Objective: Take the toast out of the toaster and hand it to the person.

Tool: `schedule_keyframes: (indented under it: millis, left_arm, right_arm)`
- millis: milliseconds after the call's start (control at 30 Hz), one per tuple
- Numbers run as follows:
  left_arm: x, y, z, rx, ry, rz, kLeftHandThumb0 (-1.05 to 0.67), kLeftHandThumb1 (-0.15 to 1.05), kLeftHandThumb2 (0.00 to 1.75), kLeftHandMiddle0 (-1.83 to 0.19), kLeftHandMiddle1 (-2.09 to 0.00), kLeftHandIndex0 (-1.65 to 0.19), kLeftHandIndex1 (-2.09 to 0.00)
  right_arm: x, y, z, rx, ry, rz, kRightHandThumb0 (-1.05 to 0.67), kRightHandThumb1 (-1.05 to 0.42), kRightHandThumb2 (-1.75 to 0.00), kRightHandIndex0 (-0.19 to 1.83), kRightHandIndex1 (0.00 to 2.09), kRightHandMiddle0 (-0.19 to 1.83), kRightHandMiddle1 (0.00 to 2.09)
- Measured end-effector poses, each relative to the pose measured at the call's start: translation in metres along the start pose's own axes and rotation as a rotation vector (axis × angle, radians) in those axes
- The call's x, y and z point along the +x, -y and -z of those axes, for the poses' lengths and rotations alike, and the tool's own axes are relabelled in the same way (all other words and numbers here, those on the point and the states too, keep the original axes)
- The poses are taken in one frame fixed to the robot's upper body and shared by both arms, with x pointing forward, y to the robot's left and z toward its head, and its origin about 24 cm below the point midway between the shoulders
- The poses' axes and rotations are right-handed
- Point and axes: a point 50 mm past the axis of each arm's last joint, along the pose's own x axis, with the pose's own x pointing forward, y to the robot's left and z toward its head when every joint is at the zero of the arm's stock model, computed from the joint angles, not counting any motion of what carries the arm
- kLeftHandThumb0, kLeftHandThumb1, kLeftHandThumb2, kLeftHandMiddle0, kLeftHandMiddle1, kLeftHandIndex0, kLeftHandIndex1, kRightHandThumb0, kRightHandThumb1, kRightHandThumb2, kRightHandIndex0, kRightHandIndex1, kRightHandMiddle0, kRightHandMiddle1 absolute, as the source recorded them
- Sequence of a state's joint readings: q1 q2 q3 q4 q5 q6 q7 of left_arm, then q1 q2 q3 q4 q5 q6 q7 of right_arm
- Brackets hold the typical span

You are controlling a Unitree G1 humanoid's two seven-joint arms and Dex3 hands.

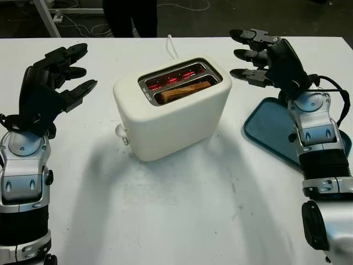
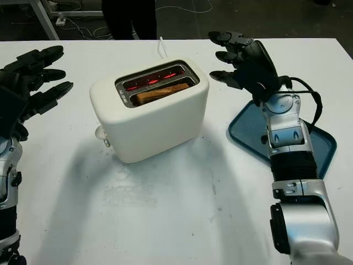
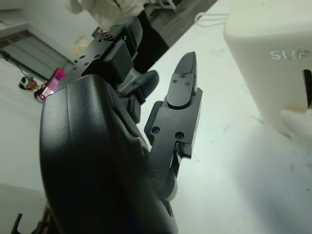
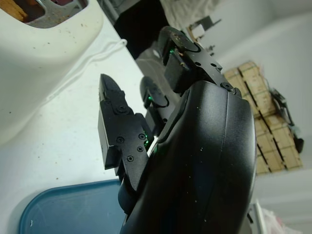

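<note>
A: While the wide white table (image 1: pixel 182 221) carries everything, what sits on it?

B: A cream, rounded plastic two-slot toaster (image 1: pixel 172 110) at the middle, with a flat blue plastic tray (image 2: pixel 248 135) to its right, partly under the right arm. At the far edge, a person in dark trousers (image 1: pixel 129 16) stands behind the table.

A: And the toast?

B: The browned slice of toast (image 1: pixel 185 91) stands in the nearer slot, its top edge just below the rim. The farther slot glows red inside.

A: The hands?

B: The black three-fingered left hand (image 1: pixel 52 83) hangs left of the toaster, open and holding nothing. The black right hand (image 1: pixel 267 55) hangs near the toaster's far right corner, above the tray, equally unloaded.

A: How should the reach go?

B: I'd judge the right hand better placed. Come from above, pinch the slice's top edge, keep fingertips clear of the glowing slot, and lift straight up so it doesn't snag.

A: Any writing?

B: Raised letters on the toaster's side begin "SUP"; the rest is cut off.
</note>
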State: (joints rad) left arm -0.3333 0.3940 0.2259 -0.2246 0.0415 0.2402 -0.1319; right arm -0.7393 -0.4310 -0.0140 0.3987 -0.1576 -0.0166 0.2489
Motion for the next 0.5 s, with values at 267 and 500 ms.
schedule_keyframes:
  millis: [267,500]
  left_arm:
    - [0.0004,0.0,0.0017,0.002,0.004,0.0,-0.14,0.92,0.13,-0.27,-0.96,-0.62,-0.07]
    - [0.0002,-0.0004,0.0016,0.011,-0.004,-0.007,-0.16,0.92,0.15,-0.29,-0.93,-0.63,-0.08]
  right_arm:
    - [0.0,0.0,0.0001,-0.017,-0.004,0.003,0.12,-0.87,0.0,0.82,0.13,0.71,0.07]
    - [0.0004,-0.0013,0.0001,-0.039,-0.008,-0.003,0.11,-0.87,0.0,0.85,0.14,0.75,0.08]
